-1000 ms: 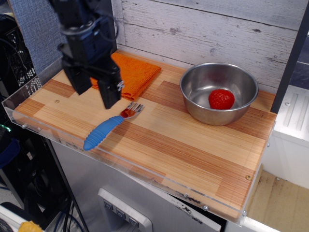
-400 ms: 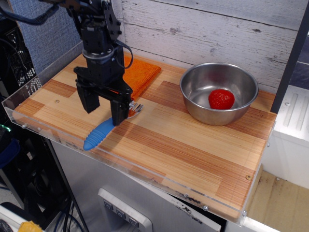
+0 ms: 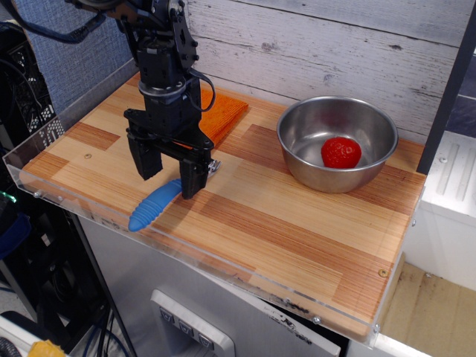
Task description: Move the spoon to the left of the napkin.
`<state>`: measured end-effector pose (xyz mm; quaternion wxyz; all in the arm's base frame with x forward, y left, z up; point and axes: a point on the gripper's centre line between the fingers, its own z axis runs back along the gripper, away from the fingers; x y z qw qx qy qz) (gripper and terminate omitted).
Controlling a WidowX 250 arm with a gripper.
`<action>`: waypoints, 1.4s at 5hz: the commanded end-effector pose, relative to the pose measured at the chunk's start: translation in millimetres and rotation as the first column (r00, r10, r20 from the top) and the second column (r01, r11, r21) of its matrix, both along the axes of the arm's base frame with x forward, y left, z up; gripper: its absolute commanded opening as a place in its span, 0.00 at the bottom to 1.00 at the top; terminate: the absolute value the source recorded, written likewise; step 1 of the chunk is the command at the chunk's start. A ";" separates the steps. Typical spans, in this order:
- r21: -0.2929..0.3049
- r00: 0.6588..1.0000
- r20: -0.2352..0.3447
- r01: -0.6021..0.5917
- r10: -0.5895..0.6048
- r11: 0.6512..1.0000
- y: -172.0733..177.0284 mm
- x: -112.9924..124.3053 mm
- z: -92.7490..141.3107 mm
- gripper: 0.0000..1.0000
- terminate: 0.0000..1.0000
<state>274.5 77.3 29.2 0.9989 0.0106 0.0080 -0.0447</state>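
The spoon (image 3: 152, 207) lies on the wooden table near its front left edge, blue ribbed handle toward the front, silver tined head mostly hidden behind my gripper. My gripper (image 3: 169, 178) is open and points down, its two black fingers straddling the upper part of the handle, low over the table. The orange napkin (image 3: 220, 113) lies folded behind the gripper near the back wall, partly hidden by the arm.
A steel bowl (image 3: 301, 149) with a red strawberry (image 3: 341, 152) in it stands at the back right. A clear acrylic lip (image 3: 89, 212) runs along the table's front and left edges. A white plank wall stands behind the table.
My gripper has moved forward and down, from above the napkin's front edge to straddling the spoon's handle. The spoon, napkin and bowl have not moved.
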 end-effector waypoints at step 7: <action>0.057 0.999 -0.040 0.000 0.002 0.998 -4.2 11.1 -20.2 0.00 0.00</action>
